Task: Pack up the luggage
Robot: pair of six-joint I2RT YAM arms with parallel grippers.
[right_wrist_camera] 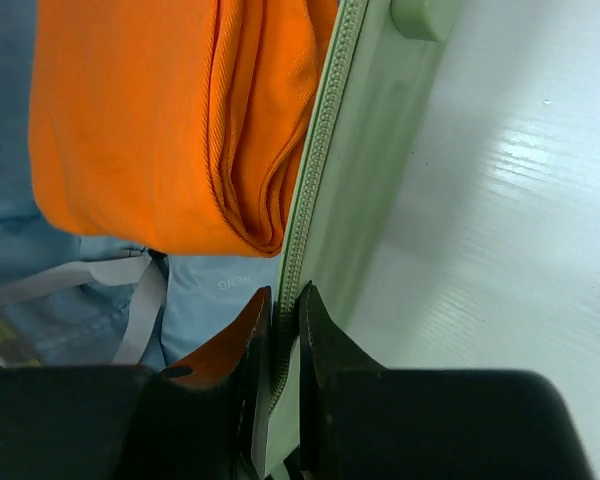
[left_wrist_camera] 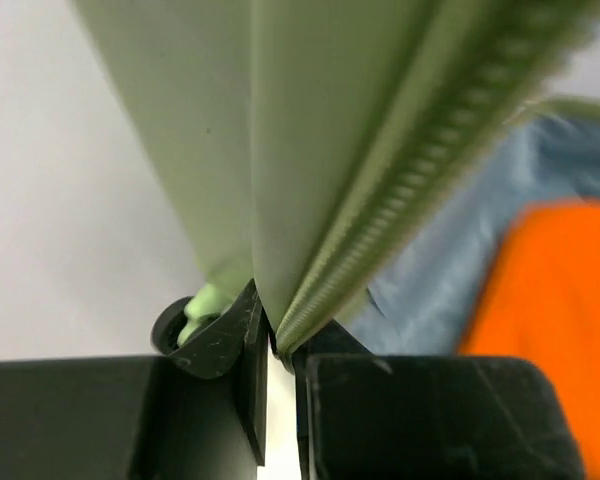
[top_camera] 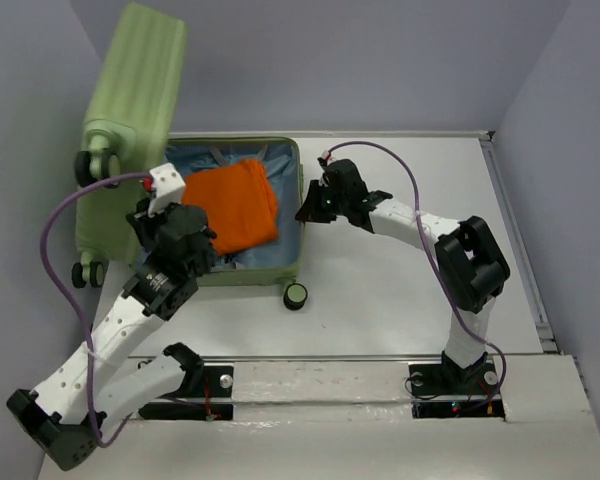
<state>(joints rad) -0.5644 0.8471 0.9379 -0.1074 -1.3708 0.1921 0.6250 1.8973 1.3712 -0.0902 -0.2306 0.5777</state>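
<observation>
Between the two grippers sits the luggage (top_camera: 245, 274), lying open on the white table (top_camera: 400, 290), its ribbed lid (top_camera: 140, 80) standing up beyond the left arm. The left gripper (left_wrist_camera: 276, 345) is pinched narrow on the shell's zippered rim, with a small wheel (left_wrist_camera: 168, 328) just left of its fingers. The right gripper (right_wrist_camera: 283, 325) is clamped thin on the opposite rim, zipper teeth running between its fingers. Just ahead and to the left of those fingertips, a folded orange garment (right_wrist_camera: 160, 120) rests on the pale blue lining (right_wrist_camera: 210, 290), a little short of that rim.
</observation>
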